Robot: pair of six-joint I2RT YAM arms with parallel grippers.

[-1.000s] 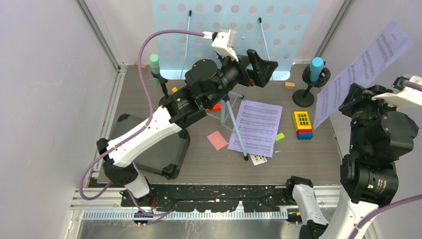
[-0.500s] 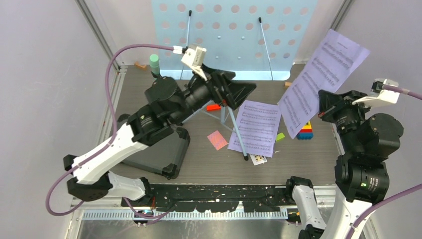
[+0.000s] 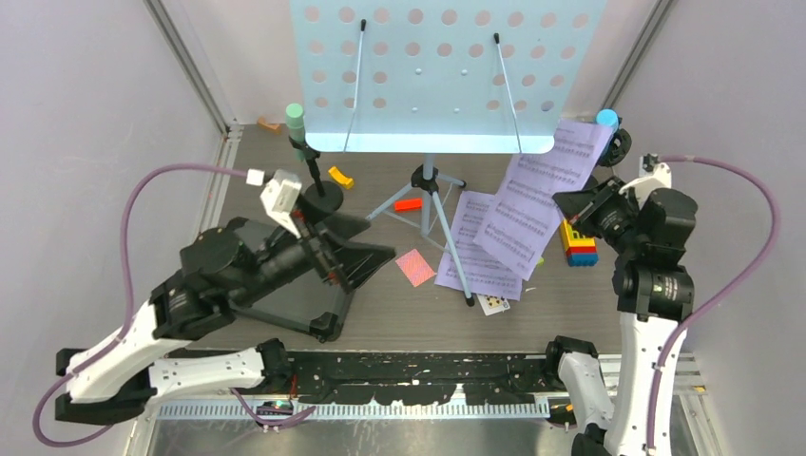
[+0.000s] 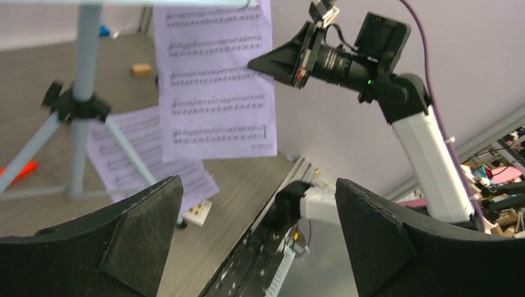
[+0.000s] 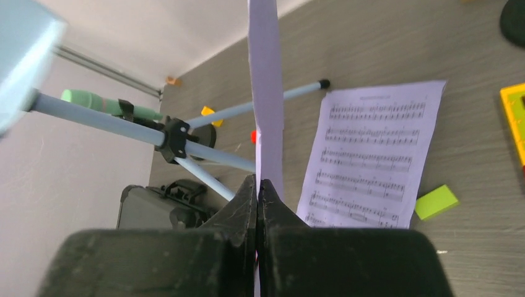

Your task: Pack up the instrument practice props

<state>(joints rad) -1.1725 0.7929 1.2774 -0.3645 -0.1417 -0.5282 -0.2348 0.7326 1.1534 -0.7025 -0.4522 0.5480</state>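
From above, the pale blue music rack (image 3: 447, 76) stands at the back of the surface (image 3: 380, 304), and its tripod (image 3: 425, 179) spreads out beneath it. Right of the tripod, the right gripper (image 3: 570, 202) is clamped on one edge of a lilac sheet-music page (image 3: 537, 195) and holds it off the surface. That held page partly overlaps a second page (image 3: 470, 256), which lies flat against the tripod's right leg. The left gripper (image 3: 366, 245) hangs left of the tripod over a black case (image 3: 285, 290) with its jaws spread and nothing between them. The green microphone (image 3: 296, 119) stands on its pole behind and left of the tripod, and the blue microphone (image 3: 605, 118) stands far to the tripod's right. The left wrist view shows the left gripper's fingers (image 4: 142, 235) wide apart, with the held page hanging right of the tripod pole, pinched at its right edge by the right gripper. In the right wrist view, the right gripper's fingers (image 5: 235, 213) are pressed together on the held page, seen edge-on. The second page lies flat beyond them, beside the tripod's leg.
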